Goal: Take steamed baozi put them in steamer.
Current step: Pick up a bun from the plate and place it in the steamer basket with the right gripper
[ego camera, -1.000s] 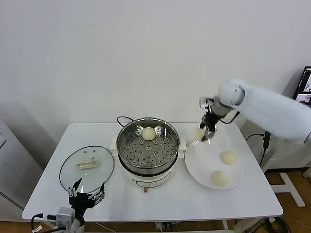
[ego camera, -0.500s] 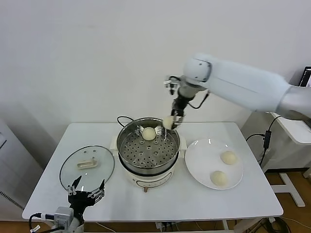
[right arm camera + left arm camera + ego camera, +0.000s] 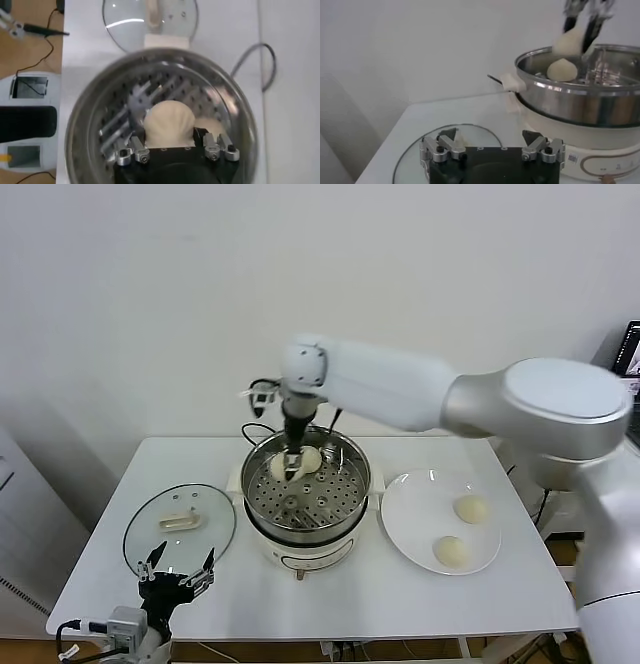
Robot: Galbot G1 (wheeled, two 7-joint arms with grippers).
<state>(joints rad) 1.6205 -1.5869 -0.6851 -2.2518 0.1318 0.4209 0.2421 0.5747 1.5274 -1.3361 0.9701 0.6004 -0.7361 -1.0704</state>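
The steamer (image 3: 350,517) stands mid-table, one steamed baozi (image 3: 309,456) lying at the back of its perforated tray. My right gripper (image 3: 292,463) reaches down into the pot, shut on a second baozi (image 3: 280,469) held just above the tray beside the first. The right wrist view shows that held baozi (image 3: 169,121) between the fingers, over the tray holes. Two more baozi (image 3: 470,508) (image 3: 451,550) lie on the white plate (image 3: 420,504) to the right. My left gripper (image 3: 177,576) hangs open and empty at the table's front left edge.
The glass lid (image 3: 180,524) with its cream handle lies flat left of the steamer, just beyond my left gripper (image 3: 492,145). A black cord (image 3: 252,427) runs behind the pot. The right arm stretches across above the plate and the steamer's right side.
My right arm has swung left from above the plate to the steamer, carrying the baozi, and lowered it into the pot. The left arm has stayed put.
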